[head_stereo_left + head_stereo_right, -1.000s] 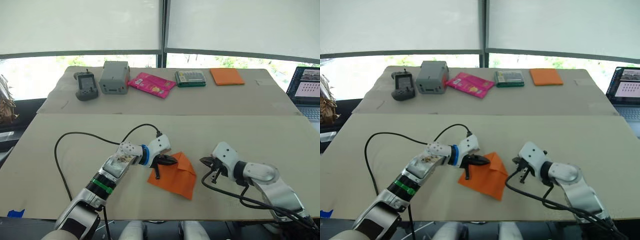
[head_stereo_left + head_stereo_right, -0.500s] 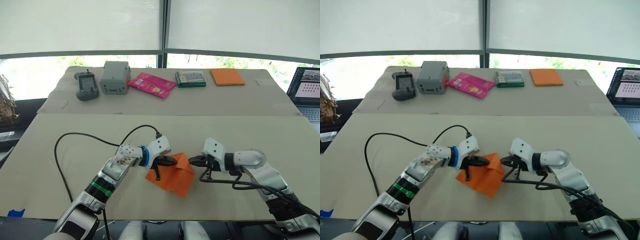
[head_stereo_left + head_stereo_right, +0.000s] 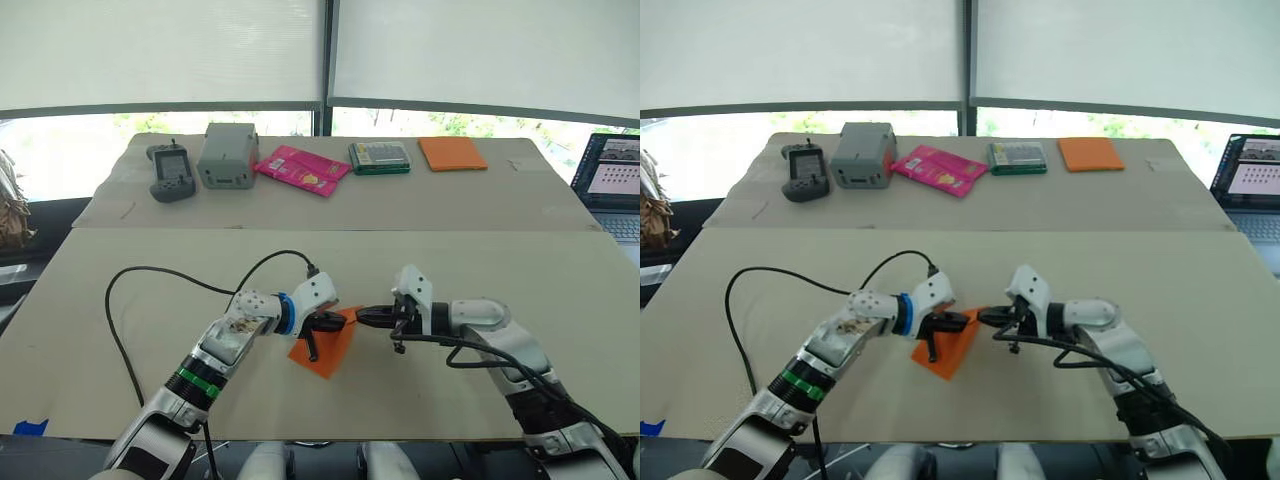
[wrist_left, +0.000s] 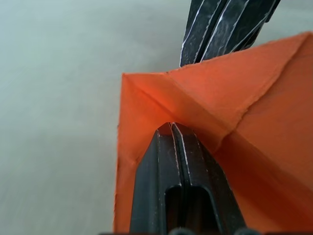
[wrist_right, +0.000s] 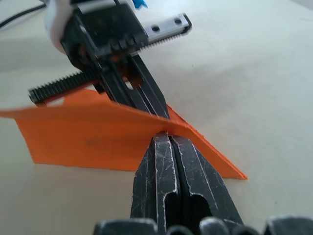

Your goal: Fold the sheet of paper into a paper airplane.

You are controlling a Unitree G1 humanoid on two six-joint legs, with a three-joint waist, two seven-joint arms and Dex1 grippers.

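Note:
The sheet of paper (image 3: 322, 352) is bright orange and creased, lying near the front middle of the table with one side lifted into a fold. My left gripper (image 3: 340, 322) is shut on the paper's upper edge from the left. In the left wrist view the fold (image 4: 254, 122) peaks over its closed fingertips (image 4: 166, 147). My right gripper (image 3: 362, 316) meets it tip to tip from the right, shut empty and pressing against the raised paper flap (image 5: 88, 137). The two grippers almost touch above the paper.
On the back table stand a handheld device (image 3: 172, 171), a grey box (image 3: 228, 155), a pink packet (image 3: 303, 167), a green box (image 3: 380, 156) and a smooth orange rectangle (image 3: 453, 152). A laptop (image 3: 610, 178) is at the right edge. A black cable (image 3: 160, 275) loops left of my left arm.
My right gripper has moved left from beside the paper to meet the left gripper, pushing the paper's right corner over. The paper now looks narrower. The left gripper has stayed put.

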